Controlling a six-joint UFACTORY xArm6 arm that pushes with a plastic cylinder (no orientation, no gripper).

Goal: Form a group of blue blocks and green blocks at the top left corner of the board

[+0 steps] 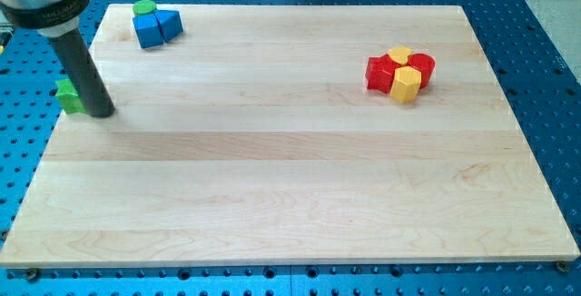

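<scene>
Nearest: my tip (102, 110), no jaws, holding nothing, touching green block (67, 95) on its right; blue blocks (156, 27) and green cylinder (143, 8) above; red-yellow cluster (400, 73) far right.

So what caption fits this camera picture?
My tip touches a green block below the blue blocks at top left.

Arm showing as straight dark rod — matte black, cylindrical, smooth. Upper end widening into broader grey-black collar with faint pale lettering, unreadable. My tip (102, 112) ending blunt and round — no cables or screws showing.
</scene>
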